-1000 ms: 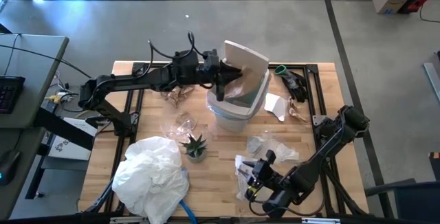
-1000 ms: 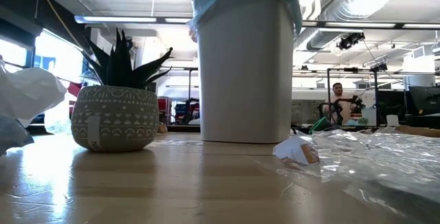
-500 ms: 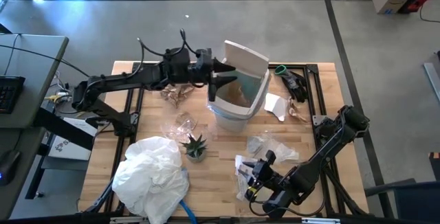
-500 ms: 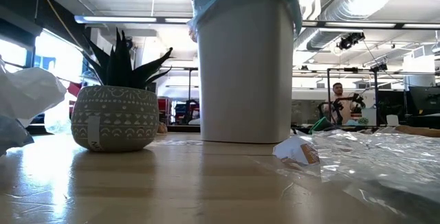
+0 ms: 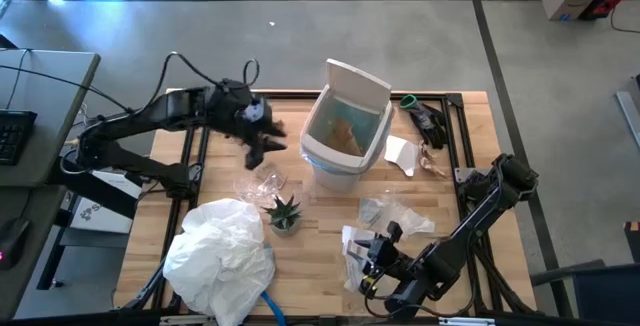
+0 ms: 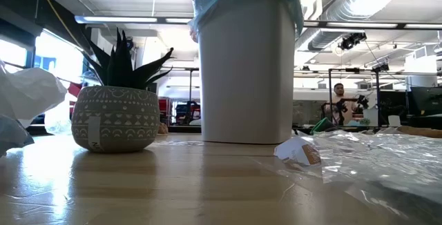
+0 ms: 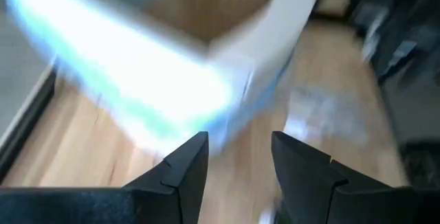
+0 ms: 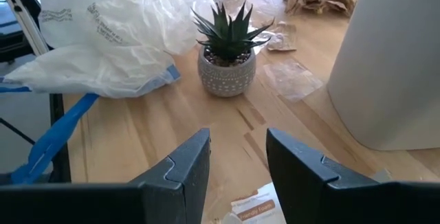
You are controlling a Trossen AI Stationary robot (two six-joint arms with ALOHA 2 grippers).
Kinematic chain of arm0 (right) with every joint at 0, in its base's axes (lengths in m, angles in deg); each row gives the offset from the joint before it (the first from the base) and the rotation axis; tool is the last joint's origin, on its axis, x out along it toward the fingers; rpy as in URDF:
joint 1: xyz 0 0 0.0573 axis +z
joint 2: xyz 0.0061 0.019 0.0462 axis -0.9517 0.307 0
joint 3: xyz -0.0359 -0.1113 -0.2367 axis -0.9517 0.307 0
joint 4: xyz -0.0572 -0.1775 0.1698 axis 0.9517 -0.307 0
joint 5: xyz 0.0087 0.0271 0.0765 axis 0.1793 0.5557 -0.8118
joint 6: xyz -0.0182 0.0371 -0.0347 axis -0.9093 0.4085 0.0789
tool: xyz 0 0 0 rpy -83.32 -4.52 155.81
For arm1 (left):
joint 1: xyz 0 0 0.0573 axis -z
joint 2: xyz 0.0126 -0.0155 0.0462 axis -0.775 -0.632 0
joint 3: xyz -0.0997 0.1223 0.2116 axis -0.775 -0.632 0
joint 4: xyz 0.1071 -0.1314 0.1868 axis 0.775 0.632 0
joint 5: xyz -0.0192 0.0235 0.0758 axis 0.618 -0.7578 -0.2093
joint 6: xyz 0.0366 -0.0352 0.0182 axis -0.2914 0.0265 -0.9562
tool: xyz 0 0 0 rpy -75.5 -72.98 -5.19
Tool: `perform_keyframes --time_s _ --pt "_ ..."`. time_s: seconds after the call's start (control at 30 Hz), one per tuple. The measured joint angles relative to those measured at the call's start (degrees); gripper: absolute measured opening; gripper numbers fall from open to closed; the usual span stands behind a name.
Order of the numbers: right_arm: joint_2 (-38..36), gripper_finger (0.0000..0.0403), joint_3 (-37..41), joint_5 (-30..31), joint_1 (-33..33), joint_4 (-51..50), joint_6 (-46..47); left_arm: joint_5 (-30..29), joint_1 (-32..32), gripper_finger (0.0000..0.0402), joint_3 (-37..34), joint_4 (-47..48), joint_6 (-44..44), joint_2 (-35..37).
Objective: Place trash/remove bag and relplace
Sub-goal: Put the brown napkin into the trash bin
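- The white bin [image 5: 345,136] stands near the table's far edge, lid tipped up, its light-blue liner bag [image 6: 207,7] folded over the rim and a brown crumpled piece [image 5: 343,134] lying inside. The bin is light and tall; a sideways knock from an arm reaching back toward it could tip it and spill what is already in.
- The bulky white plastic bag [image 5: 222,248] lies heaped at the near left of the table. It looks loose and slippery, and a sweeping arm could drag it across the small things beside it.
- The left gripper [image 5: 262,142] hangs above the table just left of the bin, fingers [image 7: 185,169] spread with nothing between them. Its wrist view is smeared, so a fast descent on the next piece could miss or scatter it.
- The right gripper [image 8: 237,155] waits low at the near right of the table, its fingers parted and empty, a white scrap [image 8: 254,209] just below them. If both arms go to the bin together, they could foul one another over its mouth.
- The potted plant [image 5: 283,212] stands between the white bag and the bin, close to a clear wrapper [image 5: 265,179]. A grab at the wrapper could catch the pot.
- More brown paper [image 5: 256,141] sits by the left gripper, and clear wrappers [image 5: 398,212] lie right of the plant. Thin plastic is likely to slide rather than lift.
- The white scrap [image 5: 401,154] right of the bin lies near the table frame, where fingers could strike metal.
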Motion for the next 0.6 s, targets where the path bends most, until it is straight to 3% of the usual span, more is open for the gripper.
perform_keyframes --time_s 0.1,0.23,0.6 --pt "0.0 0.0128 0.0 0.0 -0.04 0.0 -0.01 -2.09 0.63 0.0141 -2.23 5.55 0.04 0.64" --pt "0.0 0.0128 0.0 0.0 -0.04 0.09 -0.01 -2.25 1.51 0.014 -9.97 5.47 0.92 1.41" --pt "0.01 0.0128 0.0 -0.91 -0.04 0.99 0.14 -5.97 -0.57 0.014 -33.65 -9.18 2.05 2.02"
